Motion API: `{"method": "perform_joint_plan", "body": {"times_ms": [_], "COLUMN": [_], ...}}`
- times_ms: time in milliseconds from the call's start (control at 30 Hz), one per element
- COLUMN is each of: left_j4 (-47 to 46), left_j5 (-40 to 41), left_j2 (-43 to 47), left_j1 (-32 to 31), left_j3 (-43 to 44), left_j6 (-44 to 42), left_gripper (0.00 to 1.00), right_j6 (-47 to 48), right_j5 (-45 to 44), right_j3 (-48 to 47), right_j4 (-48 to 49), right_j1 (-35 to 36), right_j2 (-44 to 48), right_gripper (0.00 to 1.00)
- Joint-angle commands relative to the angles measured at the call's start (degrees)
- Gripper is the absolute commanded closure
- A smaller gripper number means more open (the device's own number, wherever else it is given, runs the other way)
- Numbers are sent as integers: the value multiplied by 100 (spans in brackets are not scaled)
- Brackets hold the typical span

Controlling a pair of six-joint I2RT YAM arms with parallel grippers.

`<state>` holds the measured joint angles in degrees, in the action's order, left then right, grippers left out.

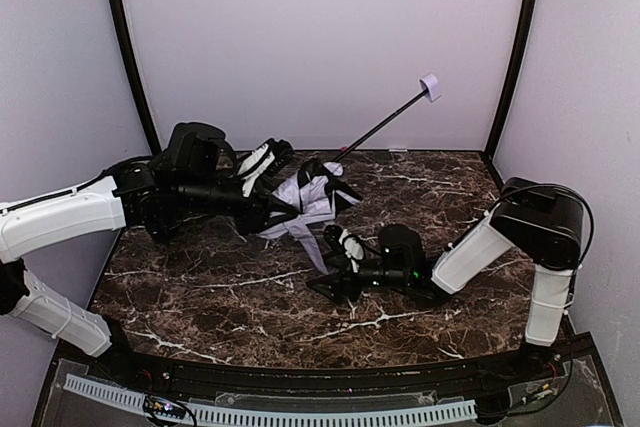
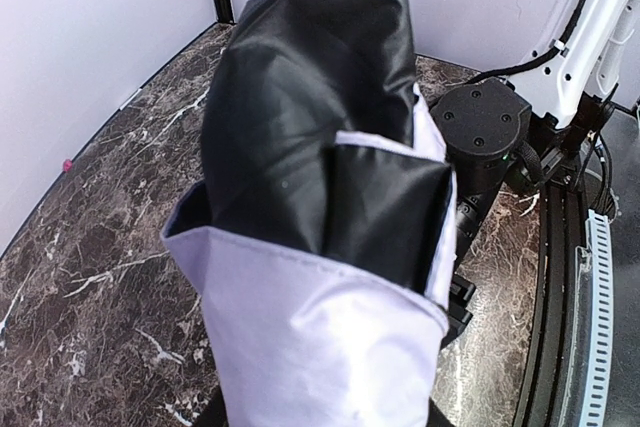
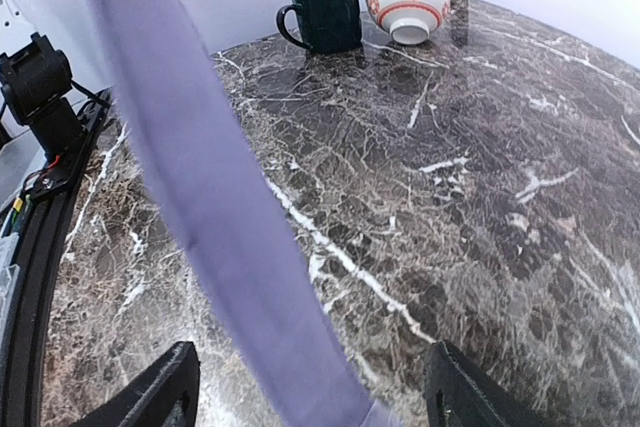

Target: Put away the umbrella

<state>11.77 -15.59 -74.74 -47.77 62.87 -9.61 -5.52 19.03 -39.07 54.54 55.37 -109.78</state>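
Umbrella [image 1: 300, 192], clamped by its bunched canopy in the left gripper [image 1: 280, 187], may flop open or snag if the strap [image 3: 230, 247], loose between the wide-apart jaws of the right gripper [image 3: 310, 397] just beside the left gripper, slips away; lavender fabric crumpled, black underside showing, shaft slanting up beyond the left gripper.

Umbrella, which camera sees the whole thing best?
The top external view: the umbrella shows whole there, crumpled canopy, black shaft and lavender knob. The left wrist view sees only folded fabric close up; the right wrist view sees only its lavender strap.
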Motion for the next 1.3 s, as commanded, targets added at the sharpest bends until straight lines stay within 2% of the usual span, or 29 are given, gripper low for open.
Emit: {"method": "perform_joint_plan", "body": {"times_ms": [0,167,233,333,467,533,633,800,967,1133,1267], "left_j4": [-411,-297,-285,-473,-586,-126,982,2455,3416,3864,3817], "left_j5": [-119,-27,-13,-515,-2464,-3358,-3870,-3880,-3320,-2755,-2384], "left_j2": [221,294,331,447,545,451,170,-424,-1449,-2428,-2917], "left_j1": [22,26,31,31,29,31,29,-92,-578,-951,-1033], "left_j3": [245,255,237,161,31,94,247,271,574,845,845], "left_j6": [73,-2,-12,-138,-514,-824,-1512,-2689,-3157,-3274,-3338], "left_gripper": [100,100,100,100,100,100,100,100,100,100,100], "right_j6": [75,-80,-143,-258,-61,-1,232,1291,1930,2249,2414], "right_j5": [-7,73,25,116,299,423,531,692,1031,1434,1560], "right_j3": [-176,62,261,530,525,437,230,-489,-967,-1122,-980], "right_j4": [565,571,757,946,843,760,640,-610,-1173,-1442,-1428], "right_j1": [8,-135,-253,-536,-1105,-1523,-2024,-2165,-2170,-2140,-2077], "right_j2": [-211,-209,-128,30,178,309,671,1387,1799,2167,2354], "right_gripper": [34,87,100,100,100,100,100,100,100,100,100]}}
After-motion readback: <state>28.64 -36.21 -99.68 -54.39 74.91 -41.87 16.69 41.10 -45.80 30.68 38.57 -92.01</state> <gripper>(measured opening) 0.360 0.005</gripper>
